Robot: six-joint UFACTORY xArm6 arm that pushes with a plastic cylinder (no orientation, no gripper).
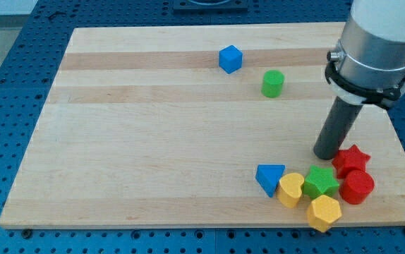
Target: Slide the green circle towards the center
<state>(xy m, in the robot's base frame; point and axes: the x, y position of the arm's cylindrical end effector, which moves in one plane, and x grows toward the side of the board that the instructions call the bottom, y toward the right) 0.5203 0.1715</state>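
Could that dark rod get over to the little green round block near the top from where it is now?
Probably yes. My tip rests by the red star, well below the green circle. The board between them is bare; the blue cube sits further towards the view's left, off that path.

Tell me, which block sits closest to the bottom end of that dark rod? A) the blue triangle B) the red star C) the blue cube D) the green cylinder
B: my tip stands just at the view's left of the red star, while the other three lie well away from it.
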